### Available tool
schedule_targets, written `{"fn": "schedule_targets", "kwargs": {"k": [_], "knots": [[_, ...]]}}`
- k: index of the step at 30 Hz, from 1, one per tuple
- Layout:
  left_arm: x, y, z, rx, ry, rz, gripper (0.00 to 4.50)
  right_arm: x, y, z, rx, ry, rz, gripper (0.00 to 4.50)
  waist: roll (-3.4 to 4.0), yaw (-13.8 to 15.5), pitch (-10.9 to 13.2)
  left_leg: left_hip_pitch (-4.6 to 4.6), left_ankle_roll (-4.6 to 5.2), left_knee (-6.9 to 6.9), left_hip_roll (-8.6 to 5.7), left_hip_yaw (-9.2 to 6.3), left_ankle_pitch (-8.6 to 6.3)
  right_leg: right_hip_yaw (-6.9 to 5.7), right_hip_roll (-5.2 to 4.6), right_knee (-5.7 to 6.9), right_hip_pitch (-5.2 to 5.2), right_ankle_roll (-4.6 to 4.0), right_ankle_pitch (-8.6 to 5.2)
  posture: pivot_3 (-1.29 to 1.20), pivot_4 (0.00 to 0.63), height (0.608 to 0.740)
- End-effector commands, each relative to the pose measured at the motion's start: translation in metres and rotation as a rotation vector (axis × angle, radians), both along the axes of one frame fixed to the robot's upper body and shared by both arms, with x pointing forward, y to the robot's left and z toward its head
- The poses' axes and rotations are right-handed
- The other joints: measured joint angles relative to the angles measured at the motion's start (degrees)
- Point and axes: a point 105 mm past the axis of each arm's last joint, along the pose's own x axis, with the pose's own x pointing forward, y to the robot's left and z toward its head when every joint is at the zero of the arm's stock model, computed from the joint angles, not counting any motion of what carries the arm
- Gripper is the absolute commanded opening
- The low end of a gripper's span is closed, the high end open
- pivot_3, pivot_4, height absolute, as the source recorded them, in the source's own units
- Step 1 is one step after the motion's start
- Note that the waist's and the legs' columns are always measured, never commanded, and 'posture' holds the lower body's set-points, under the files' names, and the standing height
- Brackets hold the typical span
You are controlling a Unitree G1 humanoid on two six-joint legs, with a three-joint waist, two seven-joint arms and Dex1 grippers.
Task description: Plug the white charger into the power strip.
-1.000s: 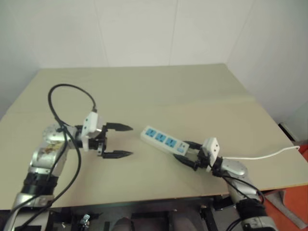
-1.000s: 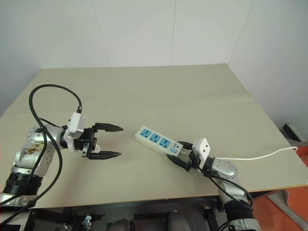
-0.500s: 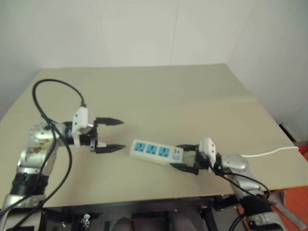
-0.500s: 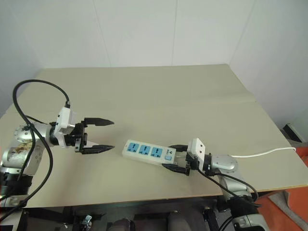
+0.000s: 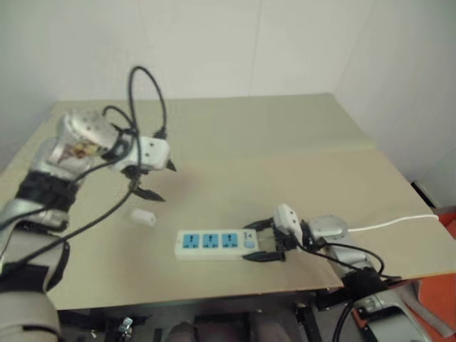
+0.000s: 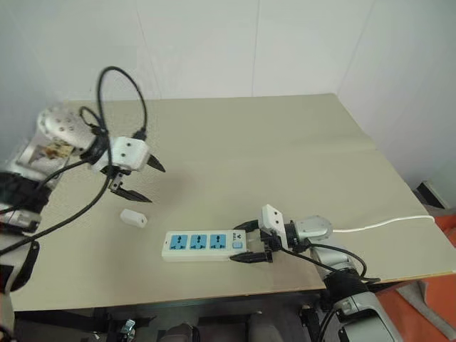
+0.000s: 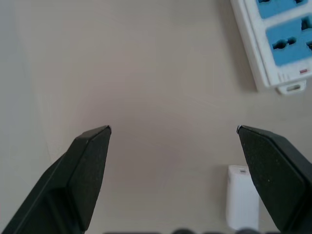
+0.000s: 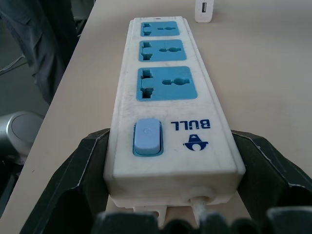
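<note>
Left gripper (image 6: 140,179) is hovering spread and empty; the white charger (image 6: 133,218) is lying loose at its 6 o'clock. Power strip (image 6: 201,245) is sitting at the charger's 4 o'clock, switch end clamped by right gripper (image 6: 246,244). Pickup and plugging are both remaining.

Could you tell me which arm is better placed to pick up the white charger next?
Left. The left gripper hangs open just above the white charger, which lies loose on the table. The right gripper is occupied, clamped on the switch end of the power strip.
</note>
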Motion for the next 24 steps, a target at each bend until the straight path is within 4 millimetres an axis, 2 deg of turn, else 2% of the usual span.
{"fn": "schedule_targets", "kwargs": {"k": [1, 9, 11, 16, 24], "knots": [[0.005, 0.005, -0.006, 0.148, 0.022, 0.004, 4.50, -0.002, 0.005, -0.011, -0.038, 0.036, -0.004, 3.42, 0.00, 0.0, 0.0, 0.01, 0.03, 0.00, 0.02, -0.02, -0.02, -0.01, 0.04, 0.03, 0.00, 0.00, 0.00, 0.00, 0.150, 0.740], [0.006, 0.014, -0.023, 0.289, 0.076, 0.027, 4.50, -0.003, 0.007, -0.021, -0.052, 0.046, -0.038, 3.42, 0.00, -0.1, 0.0, 0.03, 0.08, 0.01, 0.05, -0.02, -0.04, 0.01, 0.07, 0.04, 0.00, 0.01, -0.01, 0.00, 0.150, 0.740], [0.002, 0.018, -0.028, 0.305, 0.089, 0.013, 4.50, -0.003, 0.009, -0.022, -0.048, 0.049, -0.043, 3.42, -0.01, -0.1, 0.0, 0.04, 0.09, 0.01, 0.06, -0.02, -0.05, 0.01, 0.08, 0.05, 0.00, 0.01, -0.01, 0.00, 0.150, 0.740], [-0.009, 0.013, -0.033, 0.287, 0.121, -0.024, 4.50, -0.005, 0.013, -0.026, -0.050, 0.050, -0.043, 3.42, -0.02, -0.4, 0.0, 0.08, 0.10, 0.01, 0.07, -0.02, -0.05, 0.03, 0.07, 0.06, 0.04, 0.01, -0.01, 0.00, 0.150, 0.740], [-0.021, 0.020, -0.043, 0.342, 0.150, -0.032, 4.50, 0.000, 0.015, -0.024, -0.040, 0.041, -0.054, 3.42, -0.03, -1.1, 0.0, 0.20, 0.14, 0.01, 0.12, -0.02, -0.07, 0.04, 0.13, 0.08, 0.11, 0.01, -0.02, 0.00, 0.150, 0.740]]}}
